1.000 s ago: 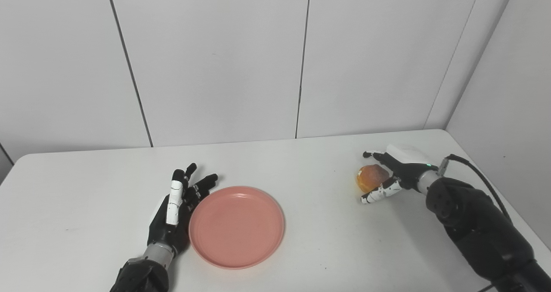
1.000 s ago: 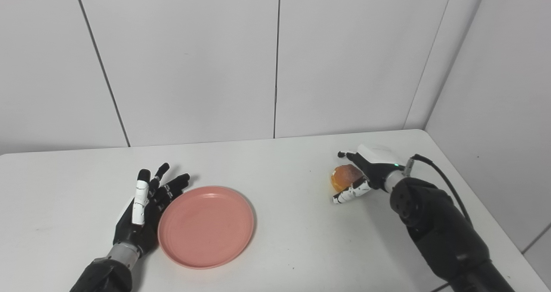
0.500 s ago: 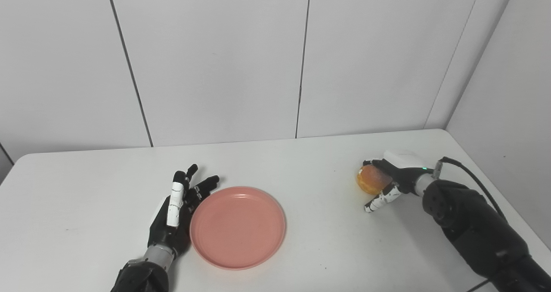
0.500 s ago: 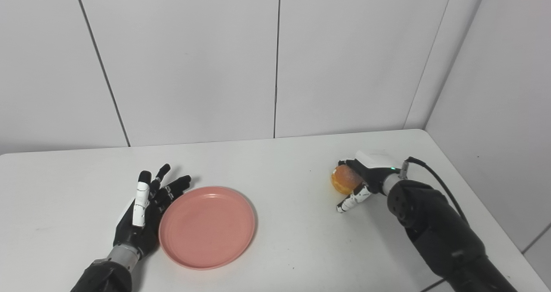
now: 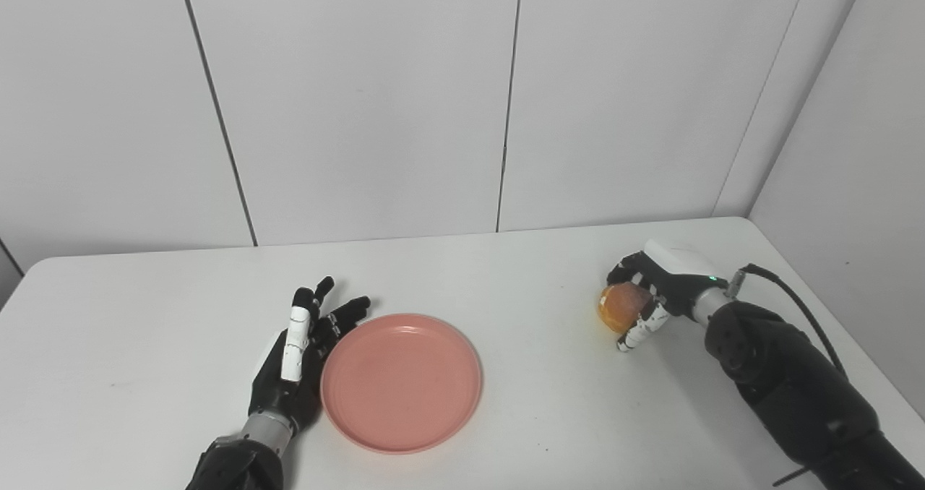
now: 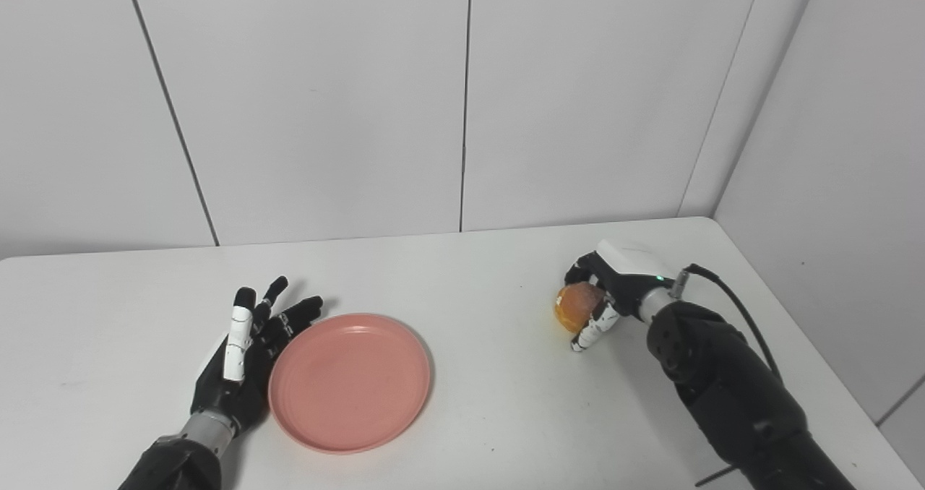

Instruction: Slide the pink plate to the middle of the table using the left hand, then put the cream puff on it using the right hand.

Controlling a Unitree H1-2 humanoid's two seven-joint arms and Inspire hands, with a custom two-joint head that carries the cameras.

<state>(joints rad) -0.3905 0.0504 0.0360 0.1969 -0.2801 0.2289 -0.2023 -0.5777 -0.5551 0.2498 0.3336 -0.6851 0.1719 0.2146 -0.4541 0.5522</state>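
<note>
The pink plate [image 5: 401, 381] lies on the counter [image 5: 144, 316] left of centre, the left hand [image 5: 293, 363] at its 9 o'clock edge, fingers apart. At 3 o'clock, the right hand [image 5: 654, 288] has its fingers clamped on the cream puff [image 5: 621, 308]; carrying and placing remain.

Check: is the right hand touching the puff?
Touching. The left eye view shows the right hand with fingers curled over the puff and thumb under it, no gap.

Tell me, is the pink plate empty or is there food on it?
Empty. The pink plate shows only its bare surface, and the cream puff is off to the side, wrapped in the right hand.
</note>
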